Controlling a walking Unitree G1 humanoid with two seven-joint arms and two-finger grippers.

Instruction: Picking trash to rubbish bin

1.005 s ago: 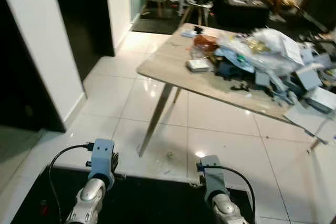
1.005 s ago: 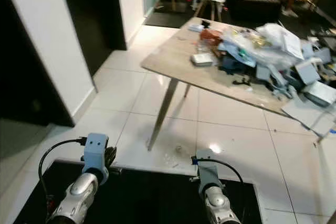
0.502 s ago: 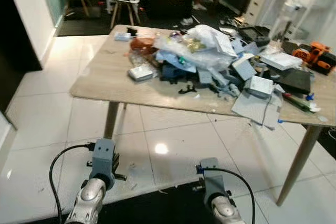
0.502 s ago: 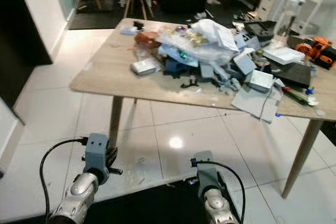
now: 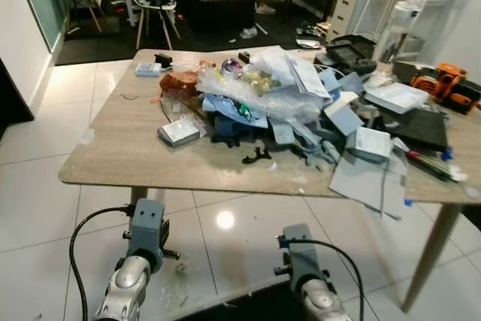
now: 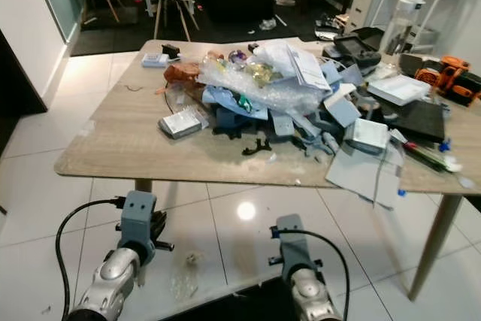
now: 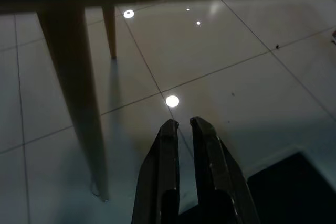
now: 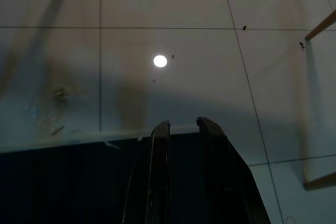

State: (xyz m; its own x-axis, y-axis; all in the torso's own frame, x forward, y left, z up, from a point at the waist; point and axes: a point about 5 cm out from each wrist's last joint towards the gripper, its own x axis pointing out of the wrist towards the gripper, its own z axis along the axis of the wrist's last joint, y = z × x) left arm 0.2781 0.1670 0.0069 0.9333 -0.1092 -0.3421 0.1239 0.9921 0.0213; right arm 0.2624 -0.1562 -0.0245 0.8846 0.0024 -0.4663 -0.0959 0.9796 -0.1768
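The task looks hardly begun. The trash (image 5: 278,92) lies in a big heap on the counter (image 5: 120,155): bubble wrap, papers, small boxes and grey pieces, from the middle to the right edge. A small box (image 5: 179,132) sits apart at the left of the heap. I see no rubbish bin.

The left tool (image 7: 181,127) hangs low over the floor (image 7: 252,72), below the near edge of the counter, its fingers almost together and holding nothing. The right tool (image 8: 181,125) is the same, with a narrow gap and empty.

The near left corner of the counter is bare, so reaching has room there. Some sheets hang over the near right edge. Chairs and shelves stand behind.
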